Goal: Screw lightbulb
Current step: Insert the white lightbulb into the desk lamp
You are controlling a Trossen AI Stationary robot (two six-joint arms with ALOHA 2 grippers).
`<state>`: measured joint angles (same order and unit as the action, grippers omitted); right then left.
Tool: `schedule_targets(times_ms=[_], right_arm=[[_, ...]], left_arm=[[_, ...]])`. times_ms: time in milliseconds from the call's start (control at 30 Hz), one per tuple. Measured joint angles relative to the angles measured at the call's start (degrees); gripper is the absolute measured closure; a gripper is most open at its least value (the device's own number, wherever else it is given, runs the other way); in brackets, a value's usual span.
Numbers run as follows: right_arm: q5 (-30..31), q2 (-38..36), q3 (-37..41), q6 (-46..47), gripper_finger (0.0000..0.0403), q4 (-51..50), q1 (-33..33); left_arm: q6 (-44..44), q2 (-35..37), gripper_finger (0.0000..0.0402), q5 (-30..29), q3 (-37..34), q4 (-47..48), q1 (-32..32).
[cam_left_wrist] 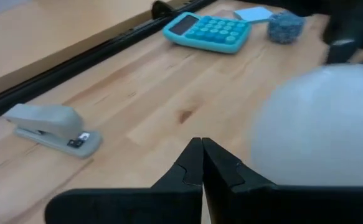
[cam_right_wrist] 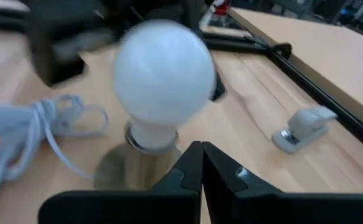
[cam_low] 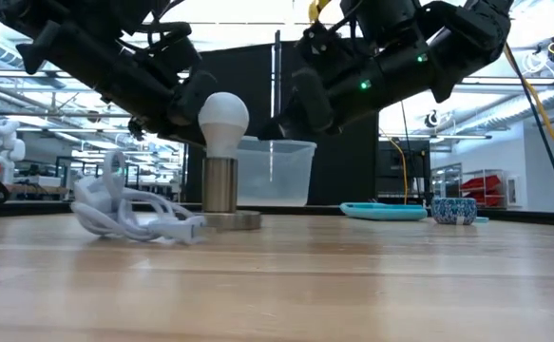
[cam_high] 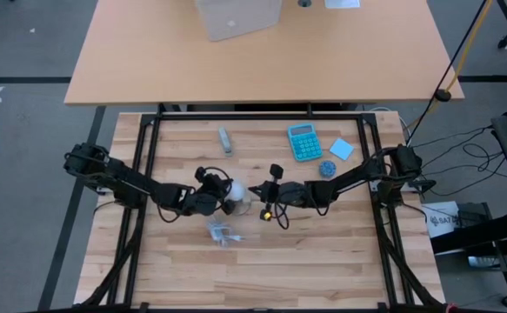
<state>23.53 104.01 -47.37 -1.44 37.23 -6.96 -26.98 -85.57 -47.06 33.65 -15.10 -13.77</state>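
Note:
The white lightbulb [cam_low: 223, 118] stands upright with its screw end in a metal socket [cam_low: 220, 184], which rises from a round base [cam_low: 231, 220] at mid-table. My left gripper [cam_high: 213, 196] is shut and lies close against the bulb's left side [cam_left_wrist: 321, 124]. My right gripper [cam_high: 256, 190] is also shut. It points at the bulb [cam_right_wrist: 164, 73] from the table's right, with its tips [cam_right_wrist: 201, 149] near the bulb's neck. A white coiled cable [cam_low: 124, 211] lies on the wood just nearer than the socket. My left gripper has its shut fingers [cam_left_wrist: 202, 163] right beside the bulb's rounded head [cam_left_wrist: 274, 143]; I cannot tell whether they touch it. My right gripper has its shut fingertips in front of the bulb's neck [cam_right_wrist: 149, 133], coming nearly level from the table's right; I cannot tell whether they touch it.
A grey stapler [cam_high: 225, 139], a teal calculator [cam_high: 304, 142], a blue note pad [cam_high: 341, 149] and a small blue bowl [cam_high: 326, 169] lie toward the far side. Black frame rails [cam_high: 262, 116] border the table. The near half of the wood is bare.

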Motion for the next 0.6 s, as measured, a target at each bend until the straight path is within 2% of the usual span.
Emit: schedule_targets(times_ms=[133, 367, 600], right_arm=[[0.37, -0.02, 0.02, 0.07, 0.0403, -0.40, 0.29], [0.60, -0.06, 0.02, -0.17, 0.0403, -0.32, 2.09], [0.11, -0.09, 0.02, -3.74, 0.0403, 5.00, 3.30]], left_arm=[[0.06, 1.59, 0.0402, -0.53, 0.00, 0.47, -1.98], [2.22, 8.12, 0.0402, -5.89, 0.00, 2.56, -6.57], [4.31, 9.47, 0.0402, -1.36, 0.00, 2.36, -9.15]])
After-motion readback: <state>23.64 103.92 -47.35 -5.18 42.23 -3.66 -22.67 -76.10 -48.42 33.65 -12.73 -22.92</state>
